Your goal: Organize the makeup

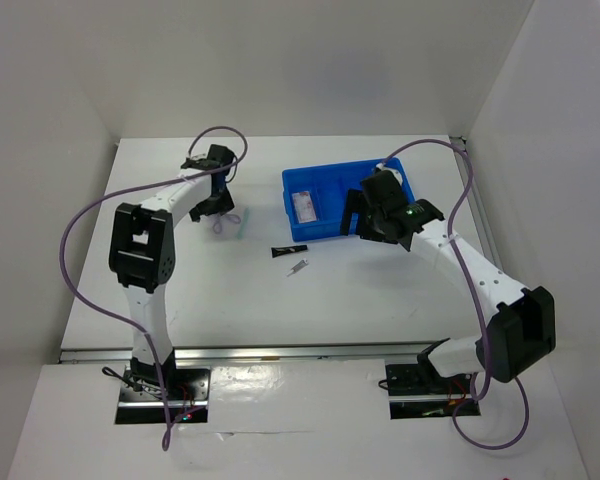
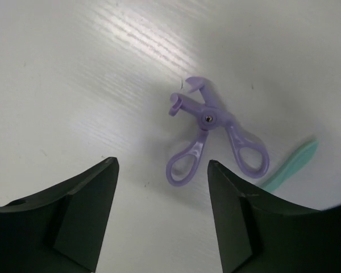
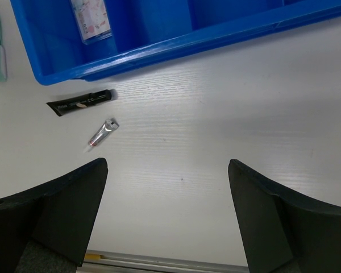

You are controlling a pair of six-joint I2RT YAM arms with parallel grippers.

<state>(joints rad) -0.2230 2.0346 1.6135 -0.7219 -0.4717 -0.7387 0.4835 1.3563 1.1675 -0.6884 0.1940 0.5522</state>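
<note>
clear case (image 3: 91, 21) cropped, mint stick (image 2: 291, 165) partly hidden

Free room: we are finding bare table (image 1: 380, 300) near of the blue bin (image 1: 320, 170). Obstacles: we are noting slim black tube (image 3: 81, 103) and tiny silver stick (image 3: 102, 132) beside its near-left corner, with purple scissor-handled tool (image 2: 207, 119) and teal strip (image 2: 292, 165) further left.

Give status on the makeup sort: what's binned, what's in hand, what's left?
Done: only the pinkish flat case shows inside the blue bin. In hand: nothing. The left gripper is open above the purple curler, and the right gripper is open near the bin. Left: curler, teal tool, black tube and silver stick, all on the table.
</note>
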